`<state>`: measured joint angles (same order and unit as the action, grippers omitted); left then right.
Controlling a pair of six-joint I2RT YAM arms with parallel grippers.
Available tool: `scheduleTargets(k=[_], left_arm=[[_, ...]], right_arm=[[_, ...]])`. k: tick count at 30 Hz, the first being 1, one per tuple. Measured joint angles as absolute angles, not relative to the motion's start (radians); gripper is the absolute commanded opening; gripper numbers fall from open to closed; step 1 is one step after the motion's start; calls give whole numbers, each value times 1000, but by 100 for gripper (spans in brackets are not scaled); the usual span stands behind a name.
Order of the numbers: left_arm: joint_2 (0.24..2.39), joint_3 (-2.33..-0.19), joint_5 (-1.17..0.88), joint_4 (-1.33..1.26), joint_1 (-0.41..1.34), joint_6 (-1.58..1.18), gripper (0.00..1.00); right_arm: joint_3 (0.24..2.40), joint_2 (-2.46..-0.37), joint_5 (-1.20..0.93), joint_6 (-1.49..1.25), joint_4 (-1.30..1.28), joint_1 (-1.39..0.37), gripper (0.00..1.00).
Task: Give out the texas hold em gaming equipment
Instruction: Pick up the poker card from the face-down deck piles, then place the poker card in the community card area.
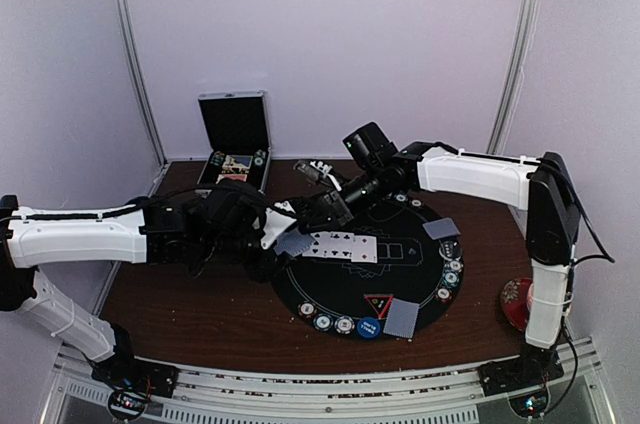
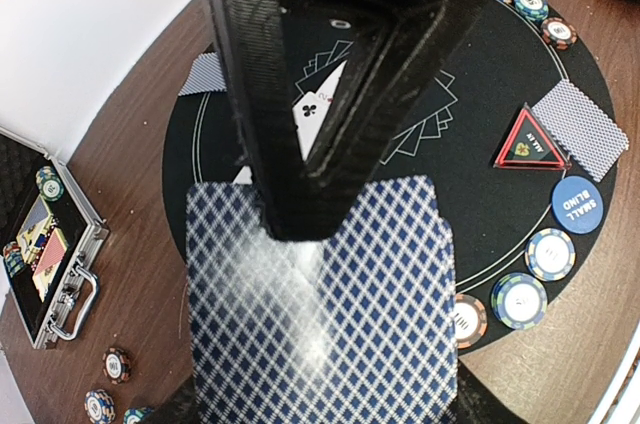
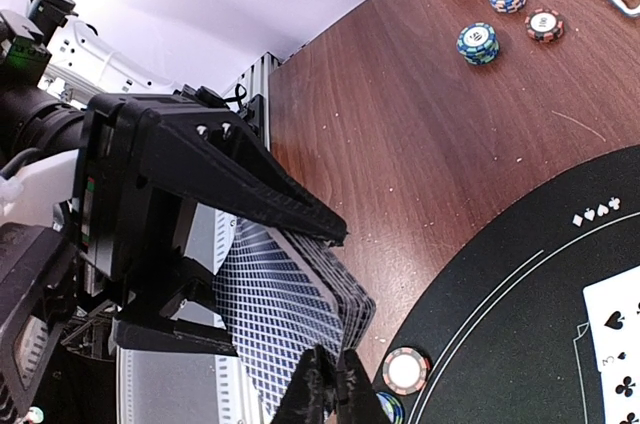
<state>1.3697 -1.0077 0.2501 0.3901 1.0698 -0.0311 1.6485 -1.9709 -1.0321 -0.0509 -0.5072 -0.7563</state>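
My left gripper (image 1: 283,234) is shut on a deck of blue-and-white diamond-backed playing cards (image 2: 320,314), held over the left rim of the round black mat (image 1: 420,279). Its upper finger (image 2: 320,94) lies across the deck's back. My right gripper (image 3: 335,389) pinches the edge of the top card of that deck (image 3: 280,304), its fingers closed together. A row of face-up cards (image 1: 345,245) lies on the mat. Small card piles (image 1: 441,229) (image 1: 401,318), a red triangle marker (image 2: 525,139), a blue button disc (image 2: 577,202) and chips (image 2: 550,252) sit along the mat's rim.
An open metal case (image 1: 236,144) stands at the back left, with loose chips (image 3: 478,42) on the wood near it. A red floral cup and saucer (image 1: 515,302) sit at the right edge beside the right arm's base.
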Motion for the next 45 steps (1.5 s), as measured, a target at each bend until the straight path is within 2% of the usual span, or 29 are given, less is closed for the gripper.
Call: scheduleTargets(k=[2,18,37,45], left_arm=[[1370,-1008,250,390,1070,-31,64],[1370,-1008,249,363,1070,-31,64],[1370,-1008,251,368,1070,-31,64],[1370,-1008,251,367,1070,-31,64]], right_arm=[[1649,-1969,-1032,-47,-510,-756,0],[1629,-1922,-1011,-29,-530,-748,0],[1570,-1916,-1075,-81,-486,-638,0],[1566,-1876,-1070,51,-633,-541,0]])
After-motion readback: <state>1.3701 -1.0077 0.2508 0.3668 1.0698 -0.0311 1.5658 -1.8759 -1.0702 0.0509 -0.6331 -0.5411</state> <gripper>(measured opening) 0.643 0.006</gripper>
